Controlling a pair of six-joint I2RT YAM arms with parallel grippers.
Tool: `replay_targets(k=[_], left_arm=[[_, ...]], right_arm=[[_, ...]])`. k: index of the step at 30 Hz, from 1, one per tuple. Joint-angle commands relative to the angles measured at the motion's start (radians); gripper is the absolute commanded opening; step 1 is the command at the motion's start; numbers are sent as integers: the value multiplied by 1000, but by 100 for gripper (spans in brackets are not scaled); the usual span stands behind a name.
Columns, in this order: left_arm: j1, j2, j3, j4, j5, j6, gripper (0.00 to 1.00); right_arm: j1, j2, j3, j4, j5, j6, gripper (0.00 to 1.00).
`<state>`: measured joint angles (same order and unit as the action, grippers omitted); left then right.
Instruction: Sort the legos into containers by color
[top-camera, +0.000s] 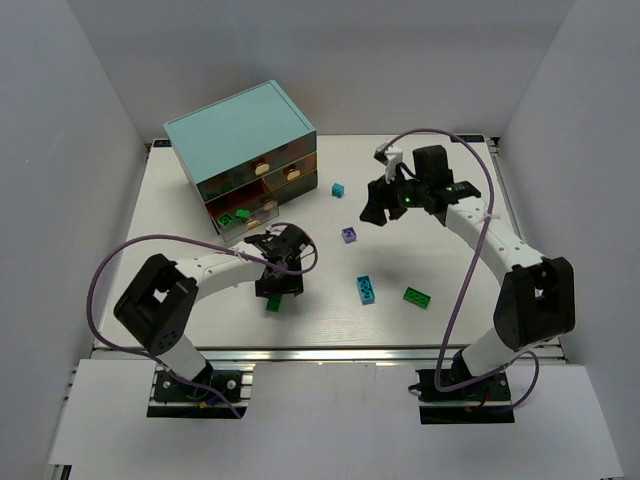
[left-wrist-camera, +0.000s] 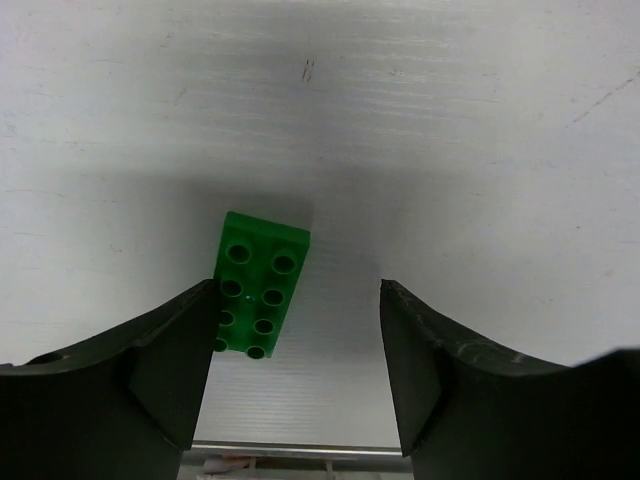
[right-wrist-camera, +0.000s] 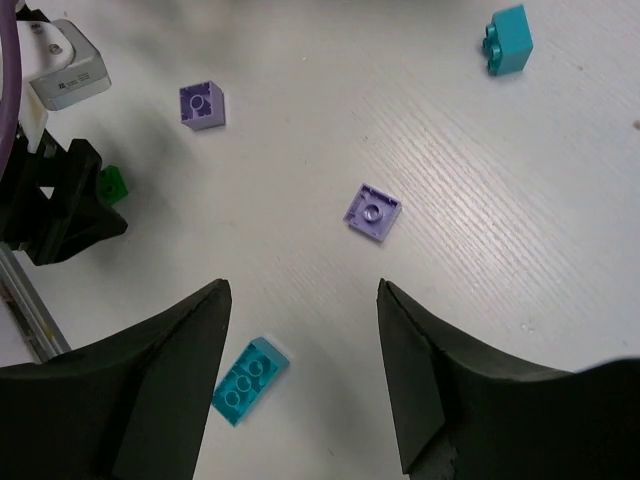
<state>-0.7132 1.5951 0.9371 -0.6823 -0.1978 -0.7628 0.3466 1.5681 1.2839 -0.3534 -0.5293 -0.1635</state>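
Note:
A green lego lies flat on the table, between my open left gripper fingers and close to the left one. In the top view this gripper hovers low over that brick. My right gripper is open and empty, held high over the middle. Below it lie a purple lego, a second purple one, a cyan lego and another cyan one. A second green lego lies right of centre. The teal cabinet stands at the back left, with one low drawer pulled out and holding green bricks.
The table's near metal edge runs just behind the left fingers. White walls enclose the table on the left, back and right. The left arm's cable loops over the left side. The right arm's cable arcs above the back right.

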Motion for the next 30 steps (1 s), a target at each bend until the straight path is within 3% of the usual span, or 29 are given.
replay_targets(k=[1,7,12,22,25,27,30], left_arm=[[-32,46,17,-28,-115,13,74],[-54,83,23,-28,-146,10,73],[-77,-1,23,-34,-218,-1,71],[-86,37,-43,24,-132,19,70],[-86,39,-60,32,-124,28,60],[-86,36,-58,33,-121,33,42],[-95,16,-46,40,-117,45,29]], right_arm=[[-40,-78,-34,22,-52,-19,66],[-80,-120,-93,22,-74,-13,66],[-100,-129,-118,21,-78,-13,66],[-115,-134,-113,14,-83,-13,66],[-121,-137,-116,14,-86,-11,66],[-121,-140,-120,13,-84,-11,66],[-121,-146,-123,10,-86,-13,65]])
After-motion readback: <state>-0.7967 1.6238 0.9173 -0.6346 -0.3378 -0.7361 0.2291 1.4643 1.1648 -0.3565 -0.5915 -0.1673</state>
